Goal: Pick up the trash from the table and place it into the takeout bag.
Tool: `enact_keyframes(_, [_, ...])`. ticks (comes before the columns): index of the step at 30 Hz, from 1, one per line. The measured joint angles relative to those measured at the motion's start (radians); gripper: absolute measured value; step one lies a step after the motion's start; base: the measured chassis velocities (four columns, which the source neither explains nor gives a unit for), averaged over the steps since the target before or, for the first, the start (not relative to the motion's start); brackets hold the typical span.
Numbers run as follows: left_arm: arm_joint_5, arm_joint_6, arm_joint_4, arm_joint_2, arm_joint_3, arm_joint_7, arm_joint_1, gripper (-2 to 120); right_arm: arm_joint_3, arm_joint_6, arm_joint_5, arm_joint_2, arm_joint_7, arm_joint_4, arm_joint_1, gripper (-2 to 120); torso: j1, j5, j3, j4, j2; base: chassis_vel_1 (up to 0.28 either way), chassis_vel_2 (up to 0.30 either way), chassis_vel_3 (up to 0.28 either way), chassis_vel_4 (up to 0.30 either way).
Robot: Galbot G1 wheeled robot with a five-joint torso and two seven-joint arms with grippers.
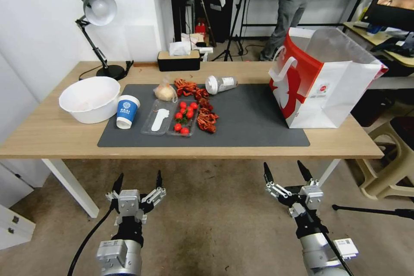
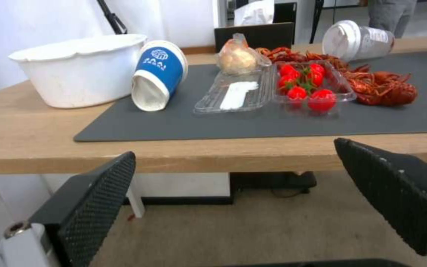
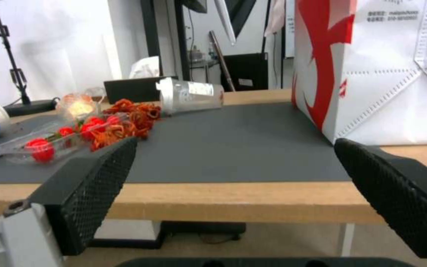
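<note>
On the table, a blue-and-white paper cup lies tipped beside the large white bowl. A clear bag of pale food sits behind a clear tray. A small clear bottle lies on its side at the back of the dark mat. At the right end stands the takeout bag, its top open. My left gripper and right gripper hang open and empty in front of the table's front edge.
A large white bowl stands at the left. A clear tray of red tomatoes, a clear lid with a white spoon and red crayfish shells lie mid-mat. A desk lamp and black tissue box stand at the back.
</note>
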Motion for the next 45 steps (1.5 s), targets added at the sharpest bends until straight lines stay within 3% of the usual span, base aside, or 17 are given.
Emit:
enact_keyframes(6, [0.006,-0.003,-0.005,-0.001,0.0,0.0,0.004,100,-0.015,-0.063,0.071,-0.067,-0.013,0.023,0.085,100,0.0,0.0,0.0,-0.0002,0.0,0.0,0.0,0.0,0.0])
enact_keyframes(14, [0.015,-0.003,-0.006,-0.005,-0.002,0.0,0.005,100,-0.095,-0.219,0.236,-0.208,-0.031,-0.049,0.401,100,0.0,0.0001,0.0,0.0,0.0,0.0,0.0,0.0,0.0])
enact_keyframes(16, [0.016,-0.002,-0.006,-0.006,-0.006,0.0,0.005,100,-0.174,-0.287,0.281,-0.244,0.002,-0.108,0.562,100,0.0,-0.0003,0.0,-0.0001,0.0,0.0,0.0,0.0,0.0])
enact_keyframes(21, [0.016,0.001,-0.005,-0.008,-0.012,0.0,0.002,100,-0.28,-0.382,0.282,-0.27,0.052,-0.184,0.749,100,0.0,0.0002,0.0,0.0004,0.0,0.0,0.0,0.0,0.0])
enact_keyframes(24, [0.012,0.005,0.004,-0.011,-0.017,0.0,-0.004,100,-0.423,-0.467,0.285,-0.304,0.076,-0.291,0.971,100,0.0,0.0001,0.0,-0.0004,0.0,0.0,0.0,0.0,0.0])
enact_keyframes(27, [0.012,0.006,0.009,-0.016,-0.018,-0.001,-0.006,100,-0.527,-0.503,0.294,-0.312,0.102,-0.368,1.114,100,0.0,-0.0005,0.0,0.0003,0.0,0.0,0.0,0.0,0.0])
enact_keyframes(29, [0.011,0.006,0.014,-0.02,-0.018,-0.001,-0.009,100,-0.639,-0.535,0.316,-0.292,0.155,-0.449,1.246,100,0.0,-0.0002,0.0,0.0001,0.0,0.0,0.0,0.0,0.0])
enact_keyframes(30, [0.011,0.006,0.014,-0.02,-0.018,-0.001,-0.009,100,-0.639,-0.535,0.316,-0.292,0.155,-0.449,1.246,100,0.0,-0.0002,0.0,0.0001,0.0,0.0,0.0,0.0,0.0])
enact_keyframes(33, [0.009,0.006,0.022,-0.027,-0.02,-0.002,-0.013,100,-0.757,-0.619,0.353,-0.203,0.272,-0.578,1.423,100,0.0,-0.0005,0.0,0.0001,0.0,0.0,0.0,0.0,0.0])
enact_keyframes(34, [0.009,0.006,0.022,-0.027,-0.02,-0.002,-0.013,100,-0.757,-0.619,0.353,-0.203,0.272,-0.578,1.423,100,0.0,-0.0005,0.0,0.0001,0.0,0.0,0.0,0.0,0.0])
enact_keyframes(38, [0.001,0.006,0.022,-0.027,-0.031,-0.005,-0.011,100,-0.828,-0.685,0.367,-0.052,0.37,-0.789,1.577,100,0.0,-0.0003,0.0,0.0002,0.0,0.0,0.0,0.0,0.0])
enact_keyframes(43, [-0.003,0.005,0.021,-0.027,-0.038,-0.008,-0.007,100,-0.836,-0.75,0.376,0.021,0.411,-0.86,1.619,100,0.0,-0.0004,0.0,0.0,0.0,0.0,0.0,0.0,0.0])
enact_keyframes(45, [-0.004,0.002,0.021,-0.028,-0.04,-0.009,-0.003,100,-0.845,-0.806,0.431,0.079,0.495,-0.894,1.645,100,0.0,-0.0003,0.0,0.0001,0.0,0.0,0.0,0.0,0.0])
